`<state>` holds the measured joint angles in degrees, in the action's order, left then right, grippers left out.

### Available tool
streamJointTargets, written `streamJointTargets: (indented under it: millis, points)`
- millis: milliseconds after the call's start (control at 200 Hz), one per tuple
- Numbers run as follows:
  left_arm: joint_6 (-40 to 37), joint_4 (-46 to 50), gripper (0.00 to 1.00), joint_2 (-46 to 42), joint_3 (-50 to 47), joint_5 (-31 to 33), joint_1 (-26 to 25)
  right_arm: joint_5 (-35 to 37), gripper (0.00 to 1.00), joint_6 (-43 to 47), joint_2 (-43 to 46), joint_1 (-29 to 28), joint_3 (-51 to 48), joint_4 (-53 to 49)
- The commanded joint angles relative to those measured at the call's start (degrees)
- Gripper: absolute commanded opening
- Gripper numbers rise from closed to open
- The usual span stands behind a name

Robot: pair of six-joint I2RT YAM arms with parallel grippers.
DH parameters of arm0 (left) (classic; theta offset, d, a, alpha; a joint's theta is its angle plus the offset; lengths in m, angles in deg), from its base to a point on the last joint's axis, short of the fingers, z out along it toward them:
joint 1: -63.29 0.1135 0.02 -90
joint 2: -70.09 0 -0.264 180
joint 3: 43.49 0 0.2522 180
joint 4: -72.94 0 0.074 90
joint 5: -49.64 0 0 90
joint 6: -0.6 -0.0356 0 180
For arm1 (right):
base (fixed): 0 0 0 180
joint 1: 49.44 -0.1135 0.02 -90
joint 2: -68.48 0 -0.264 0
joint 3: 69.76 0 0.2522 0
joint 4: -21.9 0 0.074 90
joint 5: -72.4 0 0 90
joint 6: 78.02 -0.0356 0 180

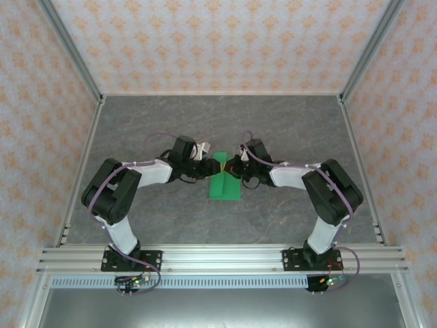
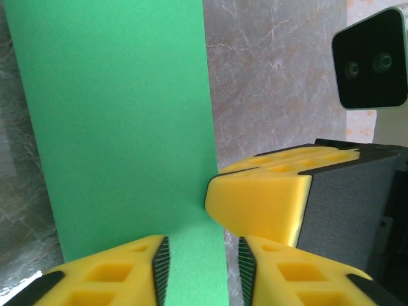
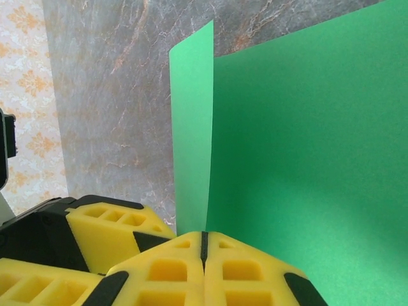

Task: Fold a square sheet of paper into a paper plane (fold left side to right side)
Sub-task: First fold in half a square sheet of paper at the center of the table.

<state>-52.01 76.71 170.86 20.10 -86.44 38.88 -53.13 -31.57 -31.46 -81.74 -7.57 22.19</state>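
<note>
On the table (image 1: 136, 130), one green sheet (image 1: 224, 186): right tool (image 3: 204, 241) clenched on its edge, left tool (image 2: 204, 261) released

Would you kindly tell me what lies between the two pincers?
The green sheet of paper lies between the left pincer and the right pincer, as the top view shows.

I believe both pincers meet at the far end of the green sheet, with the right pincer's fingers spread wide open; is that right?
Not quite: the right pincer is shut, its fingers pressed together on the fold of the green sheet, as the right wrist view shows. The rest holds.
</note>
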Motion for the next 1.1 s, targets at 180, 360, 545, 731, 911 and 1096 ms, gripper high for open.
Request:
streamJointTargets:
  millis: [180, 360, 545, 731, 911, 1096]
  points:
    - [-5.5, 8.9, 0.58, -10.7, -2.1, 9.1, -0.1, 7.9, 0.01, 8.8, 2.2, 0.1, 4.2, -14.7]
    - [-4.9, 8.9, 0.59, -9.0, -2.6, 10.1, -0.2, 11.6, 0.01, 11.0, 2.7, 0.4, 4.9, -19.7]
    - [-4.4, 8.3, 0.59, -4.9, -1.1, 9.6, -0.6, 13.8, 0.02, 12.0, 3.2, 0.5, 5.1, -21.7]
    - [-2.9, 6.2, 0.58, -2.0, -0.1, 8.1, -1.5, 14.4, 0.02, 12.3, 3.0, 0.5, 5.3, -22.2]
    - [-2.7, 6.5, 0.58, -0.4, 1.8, 8.0, -2.9, 14.6, 0.02, 12.6, 2.6, 0.8, 6.0, -22.4]
    - [-2.6, 7.5, 0.58, 1.1, 3.6, 8.4, -3.7, 15.0, 0.03, 13.1, 2.5, 1.0, 6.5, -22.9]
